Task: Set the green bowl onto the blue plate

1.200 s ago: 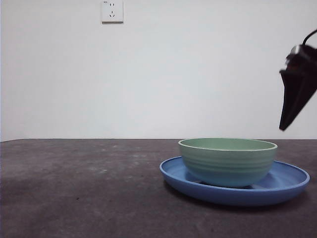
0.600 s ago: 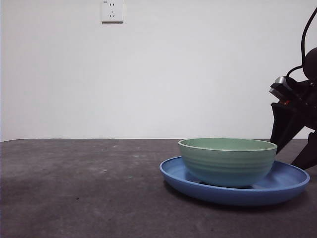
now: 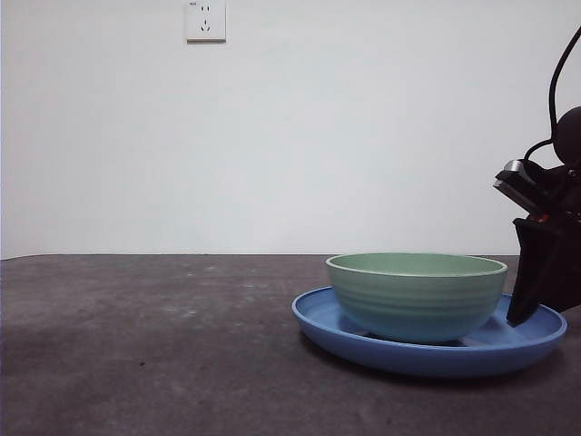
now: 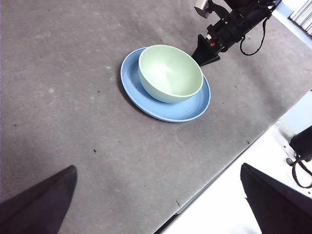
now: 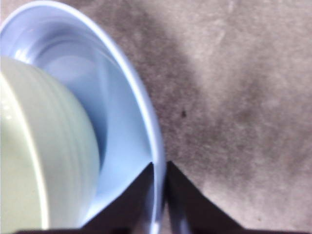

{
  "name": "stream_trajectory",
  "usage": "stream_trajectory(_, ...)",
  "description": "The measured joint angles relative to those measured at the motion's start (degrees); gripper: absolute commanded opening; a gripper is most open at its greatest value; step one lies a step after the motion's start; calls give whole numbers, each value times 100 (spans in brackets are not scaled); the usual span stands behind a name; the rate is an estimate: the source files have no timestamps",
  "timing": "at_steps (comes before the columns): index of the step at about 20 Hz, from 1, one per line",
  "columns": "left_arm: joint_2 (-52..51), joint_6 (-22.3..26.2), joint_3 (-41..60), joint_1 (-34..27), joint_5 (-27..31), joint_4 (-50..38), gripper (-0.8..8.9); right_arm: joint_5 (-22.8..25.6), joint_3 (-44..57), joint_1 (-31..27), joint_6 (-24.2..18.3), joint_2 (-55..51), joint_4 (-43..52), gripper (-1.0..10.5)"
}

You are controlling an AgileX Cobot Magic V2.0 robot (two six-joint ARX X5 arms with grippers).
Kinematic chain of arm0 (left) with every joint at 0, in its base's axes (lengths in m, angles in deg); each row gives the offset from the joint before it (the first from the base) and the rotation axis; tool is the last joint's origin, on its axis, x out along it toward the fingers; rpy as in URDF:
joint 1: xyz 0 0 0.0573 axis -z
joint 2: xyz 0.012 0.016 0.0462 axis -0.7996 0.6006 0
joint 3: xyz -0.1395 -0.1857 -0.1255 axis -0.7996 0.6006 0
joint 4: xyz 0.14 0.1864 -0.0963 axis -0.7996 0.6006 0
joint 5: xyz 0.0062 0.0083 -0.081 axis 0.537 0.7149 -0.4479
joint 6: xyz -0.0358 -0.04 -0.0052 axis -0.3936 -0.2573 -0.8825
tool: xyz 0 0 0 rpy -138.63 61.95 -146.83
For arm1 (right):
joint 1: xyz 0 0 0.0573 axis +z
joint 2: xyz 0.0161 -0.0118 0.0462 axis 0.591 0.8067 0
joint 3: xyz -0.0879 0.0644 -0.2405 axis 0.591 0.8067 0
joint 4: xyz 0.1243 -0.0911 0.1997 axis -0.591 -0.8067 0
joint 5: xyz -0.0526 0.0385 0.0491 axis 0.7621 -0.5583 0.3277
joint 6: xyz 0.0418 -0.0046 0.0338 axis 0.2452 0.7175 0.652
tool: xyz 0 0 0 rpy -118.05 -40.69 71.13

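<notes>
Dark grey, mottled table surface under a plain white wall, with a white wall socket high on the wall in the front view. Green bowl sits upright inside the blue plate, resting on the plate's floor, offset from the plate's centre so that more blue shows on one side than on the other; from the left wrist view the bowl is empty and its pale rim is unbroken, with the plate showing as a wide crescent around it. Bowl and plate stand on the right half of the table in the front view. Right gripper is low at the plate's far right edge, entering from the right side of the front view, with a black cable looping above it. In the right wrist view its two black jaws are drawn nearly together with the plate's raised rim running between them, pinching that rim; the ridged outside of the bowl lies just beside, not touched by the jaws. Left gripper hangs high above the table, well apart from bowl and plate, its jaws spread wide with nothing between them.
</notes>
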Motion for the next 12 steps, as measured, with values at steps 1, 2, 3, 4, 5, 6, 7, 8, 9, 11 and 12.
stream_trajectory(1, 0, 0, 0, 0, 0, -2, 625, 24, 0, 0, 0, 0, -2, 11)
stream_trajectory(2, 0, 0, 0, 0, 0, 0, 625, 39, 0, 0, 2, 0, -2, 11)
stream_trajectory(3, 0, 0, 0, 0, 0, -2, 625, 42, 0, 0, 4, 0, 0, 11)
stream_trajectory(4, 0, 0, 0, 0, 2, 0, 625, 42, 0, 0, 4, 0, 0, 10)
stream_trajectory(5, 0, 0, 0, 0, 0, 0, 625, 42, 0, 0, 9, 0, 2, 11)
stream_trajectory(6, 0, 0, 0, 0, 0, 0, 625, 42, 0, 0, 17, 0, 2, 11)
stream_trajectory(7, 0, 0, 0, 0, 0, 0, 625, 44, -11, 0, 28, 0, -20, 10)
stream_trajectory(8, 0, 0, 0, 0, 0, 0, 625, 52, -39, 0, 35, 0, -70, 11)
stream_trajectory(9, 0, 7, 0, 0, 0, 0, 625, 68, -111, 0, 68, -2, -149, 10)
stream_trajectory(11, 0, 17, 0, 0, 0, 0, 625, 101, -330, 0, 125, -13, -319, 11)
stream_trajectory(12, 0, 35, 0, 0, 0, 0, 625, 103, -479, 17, 157, -26, -433, 11)
